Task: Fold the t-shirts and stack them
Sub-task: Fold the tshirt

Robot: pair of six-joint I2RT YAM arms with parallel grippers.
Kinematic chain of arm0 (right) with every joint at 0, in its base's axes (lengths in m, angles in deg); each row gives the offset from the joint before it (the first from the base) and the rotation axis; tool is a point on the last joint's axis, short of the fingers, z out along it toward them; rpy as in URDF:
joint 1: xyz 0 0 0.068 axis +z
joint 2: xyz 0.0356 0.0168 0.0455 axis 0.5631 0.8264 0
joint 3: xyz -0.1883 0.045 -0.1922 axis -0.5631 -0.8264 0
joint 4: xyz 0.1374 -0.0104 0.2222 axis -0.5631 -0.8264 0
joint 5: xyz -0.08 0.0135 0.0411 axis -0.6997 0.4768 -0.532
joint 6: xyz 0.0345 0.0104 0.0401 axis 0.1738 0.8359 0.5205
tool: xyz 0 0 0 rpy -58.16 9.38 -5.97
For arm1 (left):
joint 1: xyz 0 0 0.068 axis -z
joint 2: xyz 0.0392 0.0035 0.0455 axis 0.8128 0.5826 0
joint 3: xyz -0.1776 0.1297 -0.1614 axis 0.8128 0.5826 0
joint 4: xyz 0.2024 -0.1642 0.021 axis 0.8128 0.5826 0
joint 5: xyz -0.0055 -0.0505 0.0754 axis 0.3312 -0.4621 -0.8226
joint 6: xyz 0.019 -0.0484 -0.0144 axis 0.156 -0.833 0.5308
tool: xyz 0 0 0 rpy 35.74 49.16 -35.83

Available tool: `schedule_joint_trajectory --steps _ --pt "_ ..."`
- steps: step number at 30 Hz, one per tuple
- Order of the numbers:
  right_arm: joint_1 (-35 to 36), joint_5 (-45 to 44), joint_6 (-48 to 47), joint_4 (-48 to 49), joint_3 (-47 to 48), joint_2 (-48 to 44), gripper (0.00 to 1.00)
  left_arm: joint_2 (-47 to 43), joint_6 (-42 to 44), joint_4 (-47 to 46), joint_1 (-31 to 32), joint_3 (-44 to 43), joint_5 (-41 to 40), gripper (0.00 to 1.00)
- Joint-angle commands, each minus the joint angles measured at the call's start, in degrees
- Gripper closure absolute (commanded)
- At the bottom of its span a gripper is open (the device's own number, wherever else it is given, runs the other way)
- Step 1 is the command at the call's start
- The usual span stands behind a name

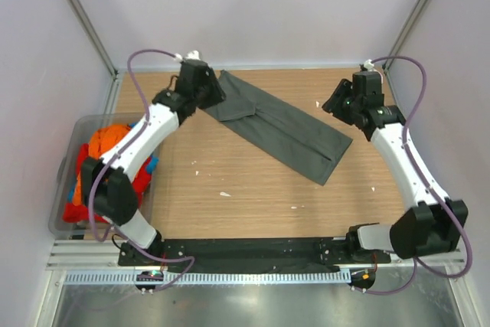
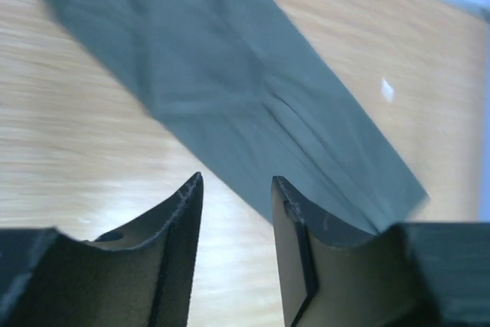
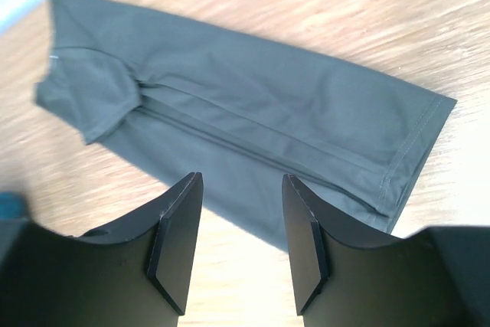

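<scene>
The dark grey-green t-shirt [image 1: 279,124] lies folded lengthwise into a long strip, running diagonally from the far left to the middle right of the table. It also shows in the left wrist view [image 2: 230,89] and the right wrist view [image 3: 253,120]. My left gripper [image 1: 213,91] is open and empty above the strip's far left end [image 2: 237,189]. My right gripper [image 1: 334,106] is open and empty, above the strip's near end [image 3: 241,189]. Orange, red and blue t-shirts [image 1: 107,162] lie bundled in the bin at the left.
A translucent grey plastic bin [image 1: 67,181] stands on the table's left end. White walls and metal frame posts close in the back and sides. Small white specks [image 1: 224,194] lie on the wooden table [image 1: 245,197]. A black rail runs along the near edge.
</scene>
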Motion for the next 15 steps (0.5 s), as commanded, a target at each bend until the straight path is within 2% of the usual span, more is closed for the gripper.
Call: schedule_joint_trajectory --steps 1,3,7,11,12,15 --pt "0.2 1.4 1.1 -1.4 0.5 -7.6 0.48 -5.2 -2.6 -9.4 9.7 10.8 4.0 0.59" --pt "0.2 1.4 1.2 -2.4 0.9 -10.1 0.48 -7.5 -5.2 -15.3 13.9 16.6 4.2 0.62" --pt "0.2 4.1 1.8 -4.6 1.6 -16.5 0.48 -5.1 -5.0 -23.2 27.1 19.6 1.5 0.62" --pt "0.2 4.2 1.8 -6.5 1.5 -21.3 0.48 4.0 1.5 -24.0 37.2 12.6 -2.8 0.61" --pt "0.2 4.1 1.9 -6.8 1.5 -22.2 0.48 8.6 4.2 -23.2 40.6 10.5 -4.0 0.60" --pt "0.2 3.6 2.6 -7.9 1.5 -25.6 0.48 14.9 6.5 -18.5 44.5 1.3 -10.0 0.60"
